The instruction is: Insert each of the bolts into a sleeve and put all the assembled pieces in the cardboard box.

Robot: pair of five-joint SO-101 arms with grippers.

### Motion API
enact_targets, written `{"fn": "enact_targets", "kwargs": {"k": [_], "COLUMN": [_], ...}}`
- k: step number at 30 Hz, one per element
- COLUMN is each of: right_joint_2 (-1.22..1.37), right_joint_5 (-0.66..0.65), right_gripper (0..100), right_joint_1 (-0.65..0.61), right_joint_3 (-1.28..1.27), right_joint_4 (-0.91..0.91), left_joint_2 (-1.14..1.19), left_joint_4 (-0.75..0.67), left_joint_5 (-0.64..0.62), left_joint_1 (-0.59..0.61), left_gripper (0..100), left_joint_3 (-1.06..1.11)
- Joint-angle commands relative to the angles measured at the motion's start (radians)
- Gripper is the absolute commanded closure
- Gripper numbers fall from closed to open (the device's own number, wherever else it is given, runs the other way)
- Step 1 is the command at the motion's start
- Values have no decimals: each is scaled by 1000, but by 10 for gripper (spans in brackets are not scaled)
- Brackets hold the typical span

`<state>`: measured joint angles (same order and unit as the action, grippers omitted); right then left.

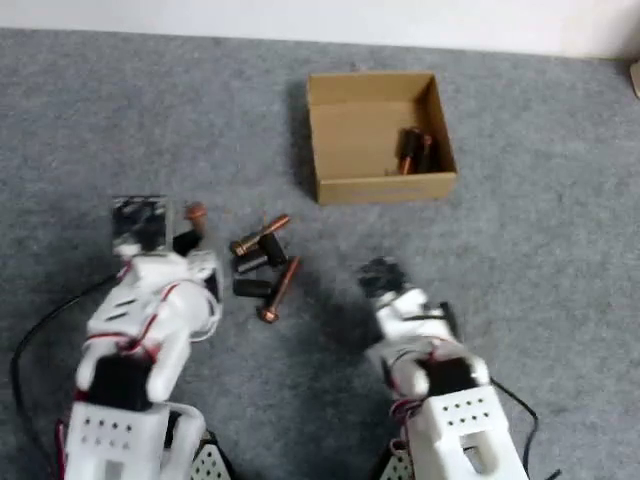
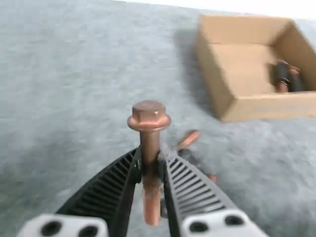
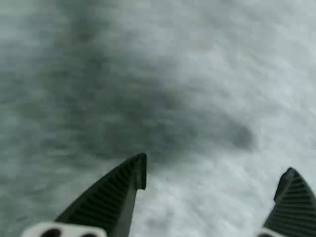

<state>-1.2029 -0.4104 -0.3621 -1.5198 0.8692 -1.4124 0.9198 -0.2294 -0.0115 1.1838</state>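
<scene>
My left gripper [image 2: 150, 170] is shut on a copper bolt [image 2: 149, 148], which stands upright between the black fingers with its hex head on top. From above, that bolt [image 1: 194, 214] shows at the left gripper [image 1: 185, 235], left of a small pile on the carpet. The pile holds copper bolts [image 1: 262, 235] [image 1: 281, 290] and black sleeves [image 1: 253, 288]. The cardboard box [image 1: 378, 187] lies beyond, with assembled pieces [image 1: 415, 150] in its right corner. My right gripper [image 3: 215, 180] is open over bare grey carpet; from above the right gripper [image 1: 380, 275] lies right of the pile.
Grey carpet covers the table. A pale wall strip runs along the far edge. A black cable [image 1: 30, 340] loops beside the left arm's base. Open carpet lies between the pile and the box [image 2: 256, 106].
</scene>
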Motion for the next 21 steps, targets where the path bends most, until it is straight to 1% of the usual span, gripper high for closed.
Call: {"fn": "enact_targets", "kwargs": {"k": [1,4,5,7,9,14,17,21], "right_joint_2": [-2,10,35,128,285,760,1004,1219], "right_joint_5": [63,169,178,181,183,172,66,-46], "right_gripper": [621,621,621,621,621,621,621,621], "right_joint_1": [-242,-369,-401,-444,-472,-515,-559,-610], "right_joint_3": [93,193,236,334,447,746,897,1044], "right_joint_4": [-24,-24,-24,-24,-24,-25,-25,-28], "left_joint_2": [-101,-142,-154,-170,-177,-180,-180,-180], "left_joint_4": [84,150,160,164,166,161,157,157], "left_joint_5": [-5,-6,-9,-64,-94,-95,-95,-95], "left_joint_1": [128,199,213,234,260,328,375,412], "left_gripper": [995,995,995,995,995,995,995,995], "left_joint_3": [-4,-4,-4,-7,-7,-10,-10,-12]}}
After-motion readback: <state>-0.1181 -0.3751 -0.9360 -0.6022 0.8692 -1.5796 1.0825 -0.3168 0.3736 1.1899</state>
